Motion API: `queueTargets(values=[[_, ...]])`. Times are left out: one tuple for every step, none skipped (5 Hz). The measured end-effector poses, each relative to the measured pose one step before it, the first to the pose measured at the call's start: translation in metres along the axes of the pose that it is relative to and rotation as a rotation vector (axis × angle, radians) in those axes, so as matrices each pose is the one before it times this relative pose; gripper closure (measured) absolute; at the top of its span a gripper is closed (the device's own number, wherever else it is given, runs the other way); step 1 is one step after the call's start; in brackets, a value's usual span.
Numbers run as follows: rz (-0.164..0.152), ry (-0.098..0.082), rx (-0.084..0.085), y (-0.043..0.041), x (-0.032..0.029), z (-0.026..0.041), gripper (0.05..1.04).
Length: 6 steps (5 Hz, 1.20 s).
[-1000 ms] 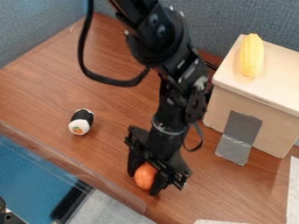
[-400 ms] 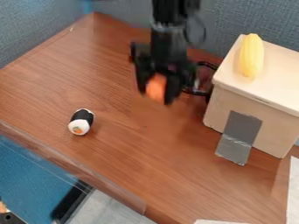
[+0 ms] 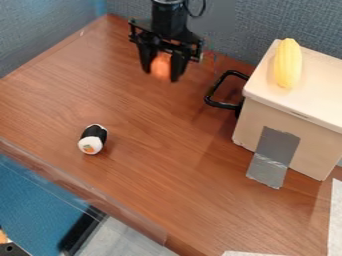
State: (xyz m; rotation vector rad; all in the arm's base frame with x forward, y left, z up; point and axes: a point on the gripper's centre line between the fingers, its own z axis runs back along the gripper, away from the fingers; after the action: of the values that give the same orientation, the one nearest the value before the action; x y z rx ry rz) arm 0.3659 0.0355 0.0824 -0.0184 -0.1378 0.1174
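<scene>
A black gripper (image 3: 160, 74), its fingers closed on the sides of a rounded orange object (image 3: 160, 66), hangs toward the far edge of the wooden counter (image 3: 153, 165), with a pale box (image 3: 315, 145) off to the view's right. Compared with a second ago, gripper and object have moved away from the near edge

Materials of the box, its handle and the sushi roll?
Box: pale, smooth, matte; probably wood or painted board.
Handle: black, glossy highlights; metal or hard plastic, unclear.
Sushi roll: soft-edged black band, white end; possibly plastic or fabric.
</scene>
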Motion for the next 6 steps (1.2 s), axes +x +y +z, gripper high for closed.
queueTargets(values=[[0.0168,-0.0142,0.0358,0.01363,0.02324,-0.01058,0.456],[0.0144,0.0588,0.0348,0.01927,0.00199,-0.02742,0.456],[-0.0044,0.0385,0.0115,0.00356,-0.00333,-0.01796,0.456],[-0.0115,0.0198,0.0067,0.00034,0.00161,-0.00460,0.456],[0.0075,0.0045,0.0106,0.00158,-0.00045,-0.00181,0.456],[0.0090,0.0058,0.0106,0.00096,-0.00064,-0.00176,0.427]])
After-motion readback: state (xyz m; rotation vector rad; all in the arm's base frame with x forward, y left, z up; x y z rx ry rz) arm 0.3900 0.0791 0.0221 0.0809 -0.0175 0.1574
